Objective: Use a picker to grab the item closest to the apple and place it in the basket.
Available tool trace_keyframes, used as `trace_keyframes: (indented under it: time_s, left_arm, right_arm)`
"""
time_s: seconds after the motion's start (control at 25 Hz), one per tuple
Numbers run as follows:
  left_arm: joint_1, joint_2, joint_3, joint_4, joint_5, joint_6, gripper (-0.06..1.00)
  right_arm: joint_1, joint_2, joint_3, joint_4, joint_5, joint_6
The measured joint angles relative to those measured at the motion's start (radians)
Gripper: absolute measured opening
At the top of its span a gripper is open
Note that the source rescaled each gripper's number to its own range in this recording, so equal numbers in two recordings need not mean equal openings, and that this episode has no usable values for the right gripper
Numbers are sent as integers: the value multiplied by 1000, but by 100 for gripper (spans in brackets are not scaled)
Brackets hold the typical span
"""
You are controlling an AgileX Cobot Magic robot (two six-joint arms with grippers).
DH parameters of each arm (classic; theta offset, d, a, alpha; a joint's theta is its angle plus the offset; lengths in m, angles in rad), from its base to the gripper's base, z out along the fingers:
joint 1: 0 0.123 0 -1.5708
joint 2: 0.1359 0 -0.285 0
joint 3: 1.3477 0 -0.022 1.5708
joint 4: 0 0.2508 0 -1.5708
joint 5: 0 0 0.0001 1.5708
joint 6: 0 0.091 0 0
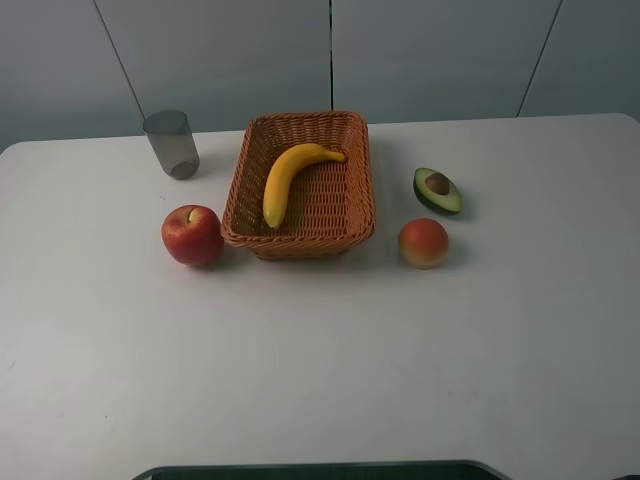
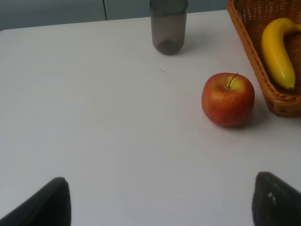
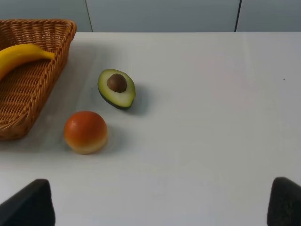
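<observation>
A red apple rests on the white table just left of the woven basket. Inside the basket lies a yellow banana. A grey translucent cup stands upright behind the apple. My left gripper is open, well short of the apple, with nothing between its dark fingers. My right gripper is open too, near an orange-red round fruit. Neither gripper shows in the exterior high view.
A halved avocado with its pit lies right of the basket, behind the round fruit. The white table runs wide toward the front edge, where a dark base shows. A grey wall stands behind.
</observation>
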Motion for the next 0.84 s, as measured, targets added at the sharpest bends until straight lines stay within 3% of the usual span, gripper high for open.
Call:
trace_keyframes:
  time_s: [0.84]
  left_arm:
    - [0, 0, 0, 0, -2, 1, 98]
  right_arm:
    - [0, 0, 0, 0, 0, 0]
